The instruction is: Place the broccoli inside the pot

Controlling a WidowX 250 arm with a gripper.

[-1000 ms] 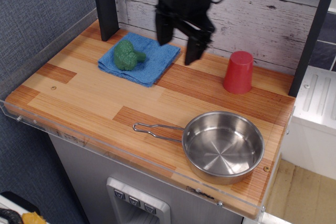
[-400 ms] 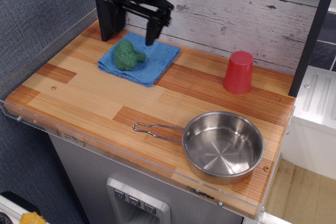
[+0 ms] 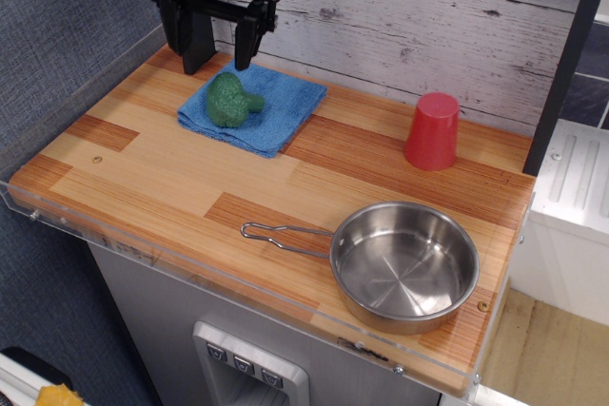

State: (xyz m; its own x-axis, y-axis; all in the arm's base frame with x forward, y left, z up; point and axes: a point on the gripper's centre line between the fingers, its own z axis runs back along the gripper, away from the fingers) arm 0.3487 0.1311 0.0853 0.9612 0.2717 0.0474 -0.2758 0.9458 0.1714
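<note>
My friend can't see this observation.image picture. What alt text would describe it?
A black robot gripper hangs open above a green toy broccoli lying on a blue cloth. An empty steel pot and a red cup sit apart on the wooden counter.

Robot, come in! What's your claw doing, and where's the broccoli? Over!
Black gripper open, hovering above small dark green toy broccoli. Broccoli lies on folded blue cloth, not grasped. Shiny steel pot empty, front right. Red plastic cup beside the route.

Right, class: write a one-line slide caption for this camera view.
Open gripper above broccoli on blue cloth; empty pot waits near the front.
</note>
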